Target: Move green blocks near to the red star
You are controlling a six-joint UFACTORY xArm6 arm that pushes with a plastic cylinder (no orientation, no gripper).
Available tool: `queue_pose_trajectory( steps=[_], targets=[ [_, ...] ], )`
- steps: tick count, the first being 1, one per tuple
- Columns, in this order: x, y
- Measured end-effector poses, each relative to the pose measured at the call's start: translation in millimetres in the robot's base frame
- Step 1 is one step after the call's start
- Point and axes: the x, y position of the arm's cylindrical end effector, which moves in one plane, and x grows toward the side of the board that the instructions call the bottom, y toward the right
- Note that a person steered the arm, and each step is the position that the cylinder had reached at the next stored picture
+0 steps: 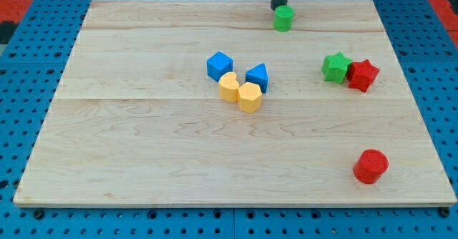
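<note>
The red star [363, 74] lies at the view's right on the wooden board [143, 146]. A green star [335, 67] touches its left side. A green cylinder [284, 18] stands near the board's top edge, well to the upper left of the red star. My tip [278, 8] is at the top of the view, just above and left of the green cylinder, touching or nearly touching it.
A blue cube [220, 65], a blue triangular block [257, 76], a yellow heart-shaped block [229, 87] and a yellow hexagonal block [250, 96] cluster near the board's middle. A red cylinder [371, 166] stands at the lower right.
</note>
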Motion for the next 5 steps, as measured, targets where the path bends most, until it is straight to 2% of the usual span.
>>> queue_pose_trajectory(
  steps=[1, 2, 5],
  targets=[
    [31.4, -1.9],
    [26.2, -59.4],
    [79.6, 56.6]
  ],
)
